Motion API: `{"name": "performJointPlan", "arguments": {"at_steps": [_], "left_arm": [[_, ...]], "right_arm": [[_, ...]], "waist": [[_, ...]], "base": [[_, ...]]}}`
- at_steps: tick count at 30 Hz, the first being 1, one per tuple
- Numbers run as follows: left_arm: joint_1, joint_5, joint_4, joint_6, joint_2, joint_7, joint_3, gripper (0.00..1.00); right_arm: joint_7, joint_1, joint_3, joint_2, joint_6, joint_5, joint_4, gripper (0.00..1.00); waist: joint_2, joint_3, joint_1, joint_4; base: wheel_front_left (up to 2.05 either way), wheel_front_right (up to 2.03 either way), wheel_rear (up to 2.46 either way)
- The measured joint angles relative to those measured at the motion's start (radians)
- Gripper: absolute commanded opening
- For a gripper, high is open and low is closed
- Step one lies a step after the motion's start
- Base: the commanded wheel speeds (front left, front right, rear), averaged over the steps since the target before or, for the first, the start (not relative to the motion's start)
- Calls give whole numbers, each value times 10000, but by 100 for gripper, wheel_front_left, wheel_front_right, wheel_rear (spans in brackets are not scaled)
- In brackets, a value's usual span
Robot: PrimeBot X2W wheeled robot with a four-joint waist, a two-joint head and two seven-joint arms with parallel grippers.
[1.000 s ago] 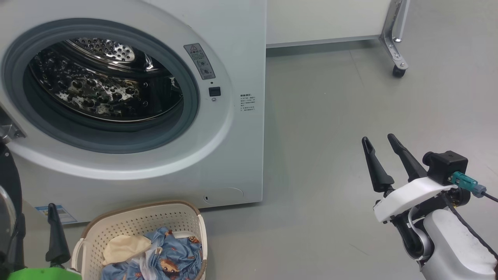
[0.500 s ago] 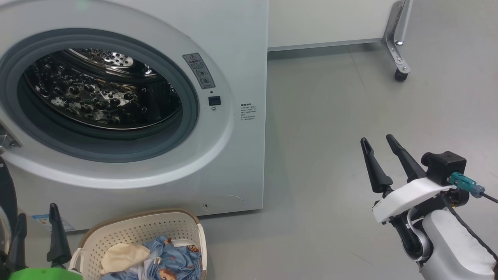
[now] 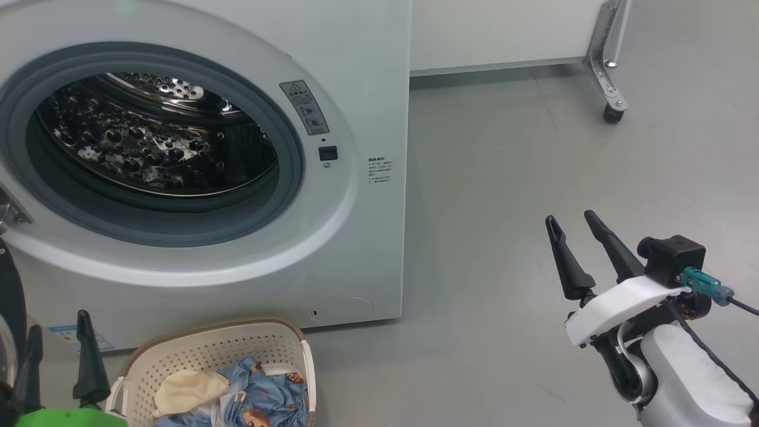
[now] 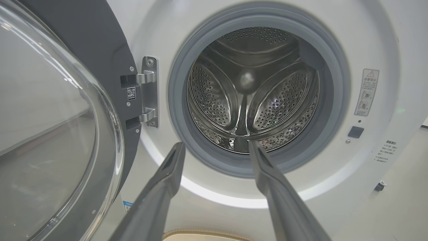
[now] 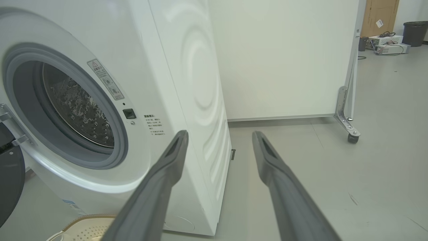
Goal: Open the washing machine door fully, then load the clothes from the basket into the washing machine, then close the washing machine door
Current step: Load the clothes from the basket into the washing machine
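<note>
The washing machine door hangs wide open on the left gripper's left, and the drum looks empty, so loading and closing are left. Left and right gripper both gape, holding nothing. The basket of clothes sits just right of the left gripper.

Left gripper lower left, jaws apart, empty; right gripper lower right, same.

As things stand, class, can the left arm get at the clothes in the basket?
Probably yes. The clothes lie uncovered in the basket, the left jaws stand open just beside it, and nothing lies between.
</note>
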Motion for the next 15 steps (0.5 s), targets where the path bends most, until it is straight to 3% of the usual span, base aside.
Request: {"name": "performJointPlan", "arguments": {"at_steps": [15], "left_arm": [[2, 0, -209, 0, 25, 10, -6, 100]], "right_arm": [[0, 85, 105, -2, 2, 2, -40, 100]], "waist": [[0, 324, 0, -35]], "base": [[0, 0, 0]]}}
